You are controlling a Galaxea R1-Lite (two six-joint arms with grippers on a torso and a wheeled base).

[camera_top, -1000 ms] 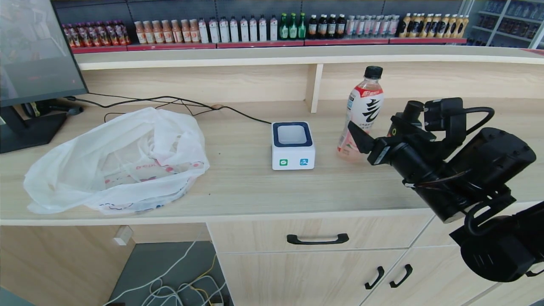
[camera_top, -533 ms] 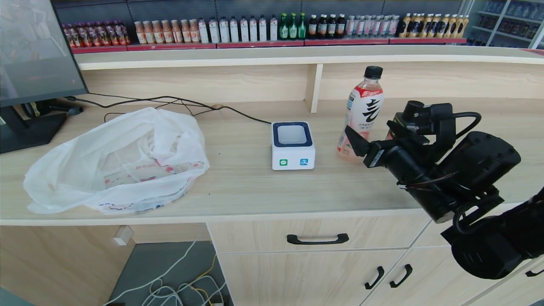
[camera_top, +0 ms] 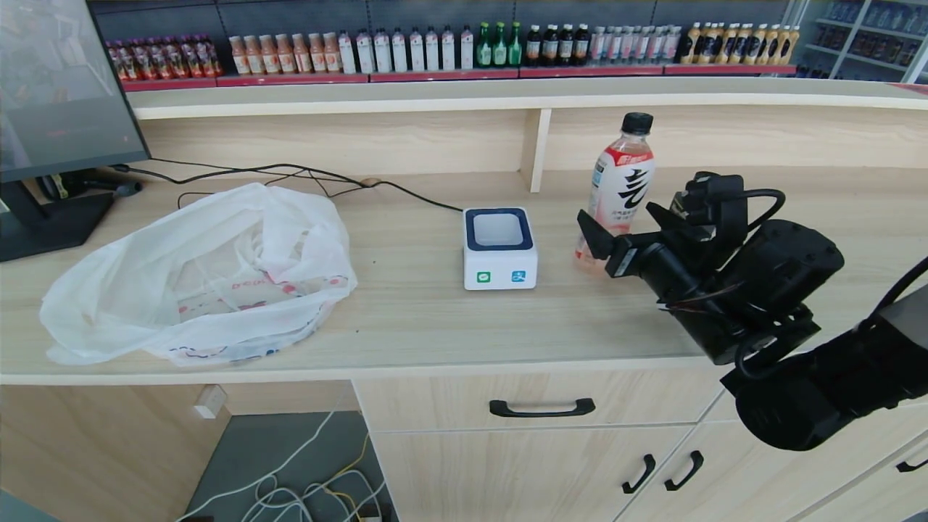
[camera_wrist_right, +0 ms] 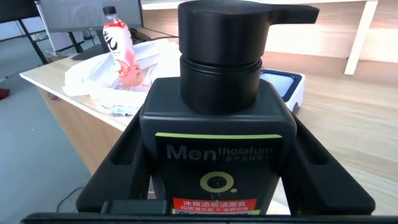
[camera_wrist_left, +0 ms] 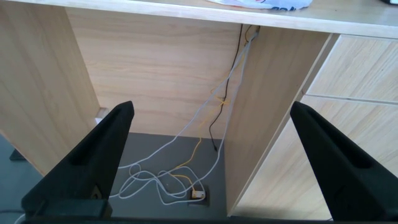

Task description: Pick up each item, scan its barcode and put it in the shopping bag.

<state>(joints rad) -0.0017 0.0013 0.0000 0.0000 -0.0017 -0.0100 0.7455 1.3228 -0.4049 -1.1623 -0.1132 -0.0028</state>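
Note:
My right gripper (camera_top: 629, 230) is shut on a black pump bottle (camera_top: 707, 194), held over the counter's right part, close in front of a pink drink bottle (camera_top: 618, 190) with a black cap. In the right wrist view the black pump bottle (camera_wrist_right: 217, 143) sits between the right gripper (camera_wrist_right: 217, 193) fingers, with the pink drink bottle (camera_wrist_right: 119, 46) and the scanner (camera_wrist_right: 287, 87) beyond. The white barcode scanner (camera_top: 499, 248) stands mid-counter. A white plastic shopping bag (camera_top: 203, 275) lies open at the left. My left gripper (camera_wrist_left: 211, 162) hangs open below the counter edge, holding nothing.
A monitor (camera_top: 58, 87) stands at the far left, with black cables (camera_top: 290, 172) running along the back of the counter (camera_top: 435, 319). A raised shelf with a divider (camera_top: 535, 148) backs the counter. Drawers with black handles (camera_top: 541, 408) are below. Loose cables (camera_wrist_left: 180, 180) lie on the floor.
My right arm has moved left and slightly away from me with the black pump bottle, closing in on the pink drink bottle and the scanner. Nothing else has moved.

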